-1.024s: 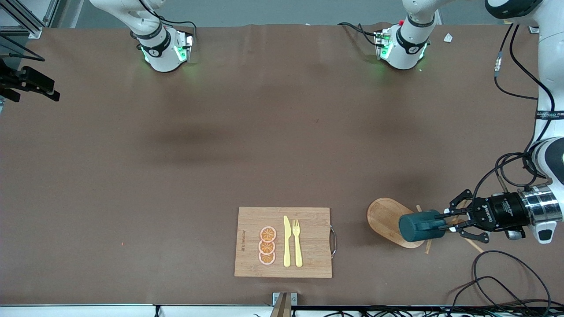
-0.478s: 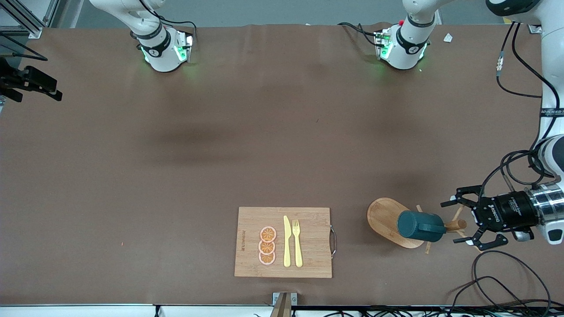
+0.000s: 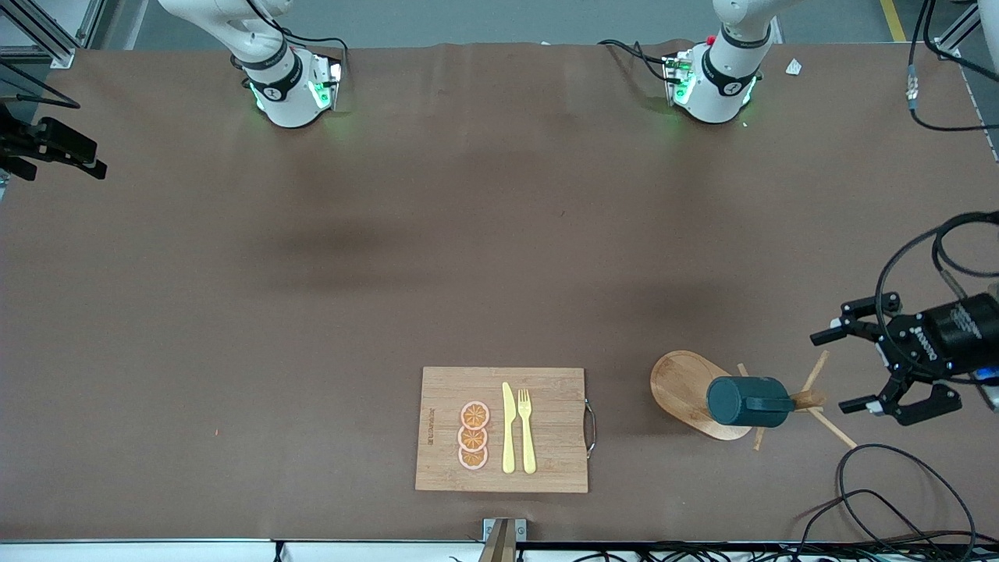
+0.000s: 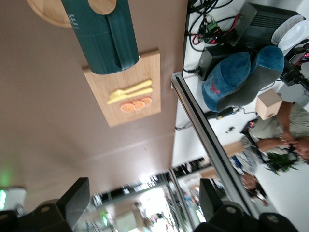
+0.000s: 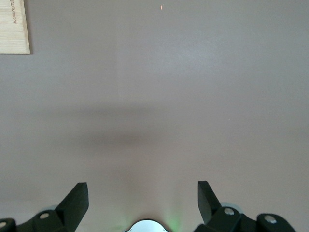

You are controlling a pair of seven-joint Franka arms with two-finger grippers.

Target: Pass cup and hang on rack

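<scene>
Hanging on the rack (image 3: 691,390), the cup (image 3: 745,401) sits at nine o'clock from the released left pincer (image 3: 847,372), lettering unreadable.

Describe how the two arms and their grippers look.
Both arms are glossy white with black joint bands, on round bases lit green. The left gripper is black, with two jointed fingers, white lettering on its body and black cables looped over it. Of the right gripper, the black fingers and part of the black body are visible.
</scene>
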